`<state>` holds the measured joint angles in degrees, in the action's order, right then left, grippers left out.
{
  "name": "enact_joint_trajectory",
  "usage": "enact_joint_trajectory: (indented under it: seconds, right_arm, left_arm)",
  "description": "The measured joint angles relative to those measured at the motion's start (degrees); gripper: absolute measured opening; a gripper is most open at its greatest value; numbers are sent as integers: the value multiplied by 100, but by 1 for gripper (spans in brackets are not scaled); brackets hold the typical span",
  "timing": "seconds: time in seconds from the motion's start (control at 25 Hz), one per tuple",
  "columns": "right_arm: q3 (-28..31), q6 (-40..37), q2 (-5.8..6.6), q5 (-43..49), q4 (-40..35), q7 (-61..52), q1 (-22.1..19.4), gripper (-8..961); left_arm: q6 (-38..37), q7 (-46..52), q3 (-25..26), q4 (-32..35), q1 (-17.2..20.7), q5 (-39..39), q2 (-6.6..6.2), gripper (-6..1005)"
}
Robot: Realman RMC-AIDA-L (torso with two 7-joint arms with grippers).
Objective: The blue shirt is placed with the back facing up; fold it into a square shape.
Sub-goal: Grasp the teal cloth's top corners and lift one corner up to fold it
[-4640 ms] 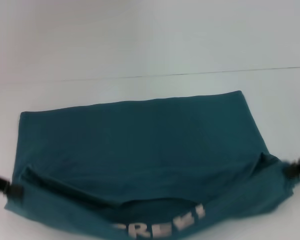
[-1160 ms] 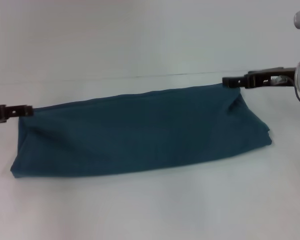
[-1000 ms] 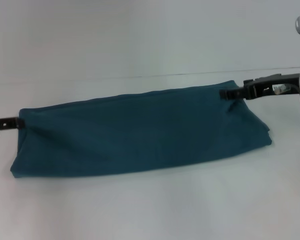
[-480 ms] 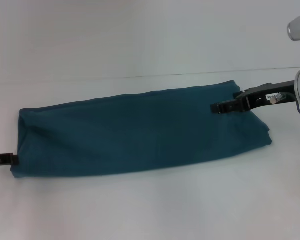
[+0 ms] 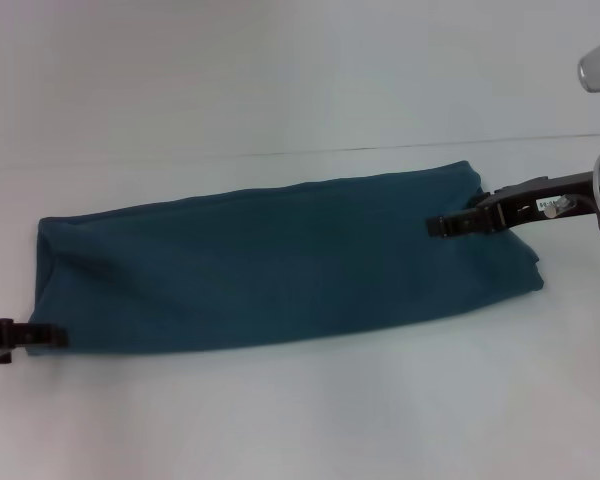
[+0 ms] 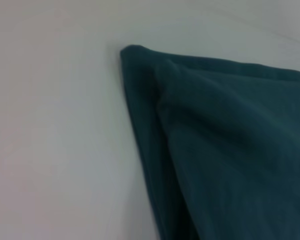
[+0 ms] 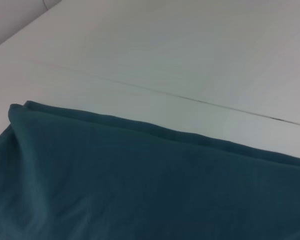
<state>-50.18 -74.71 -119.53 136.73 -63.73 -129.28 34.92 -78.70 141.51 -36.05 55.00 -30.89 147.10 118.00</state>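
- Currently the blue shirt [image 5: 280, 265] lies folded into a long band across the table [image 5: 300, 420] middle.
- Left gripper [image 5: 55, 337] at the band's near-left corner; grip state: cannot tell.
- Right gripper [image 5: 438, 226] over the band's right end; grip state: cannot tell.

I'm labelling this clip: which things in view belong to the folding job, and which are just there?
Belonging to the job:
- blue shirt, folded into a long band
- left gripper at its near left corner
- right gripper over its right end

Just there:
- white table
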Motion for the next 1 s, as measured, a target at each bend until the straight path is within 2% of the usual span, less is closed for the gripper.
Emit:
enact_joint_trajectory:
  seconds: [0.52,1.0]
  right_arm:
    - [-11,-9,-18,3,37,31,-12,919]
    - [-86,-33,-18,10,36,-28,5,918]
  left_arm:
    - [433,85,-295,-194,-88,100,43,933]
    - [689,16,-436,-469,-275,210,65,856]
